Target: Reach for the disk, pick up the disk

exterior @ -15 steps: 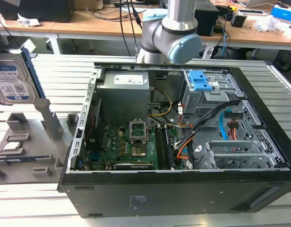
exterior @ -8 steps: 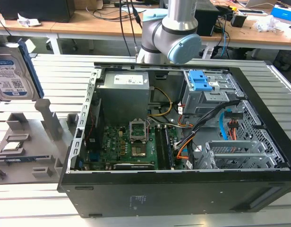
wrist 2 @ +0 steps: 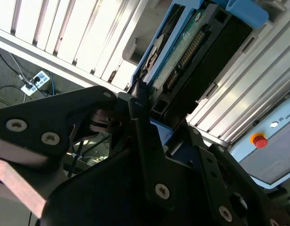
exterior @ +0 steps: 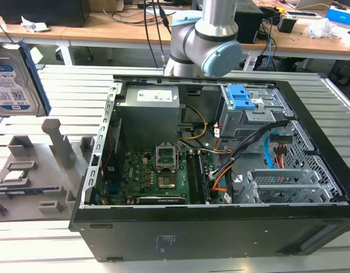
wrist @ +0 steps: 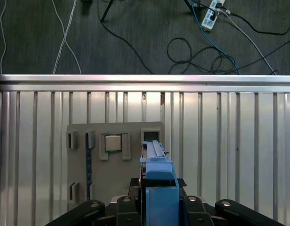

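As jaws clamp the disk (wrist: 160, 190), the exterior view shows its label (exterior: 9, 85)

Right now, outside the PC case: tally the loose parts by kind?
Flat silver hard drive with blue plastic side frame, gripped in the tool: 1
Square silver processor chip, seated in the grey slotted holder plate: 1
Narrow blue circuit strip, on the same plate: 1
Total: 3
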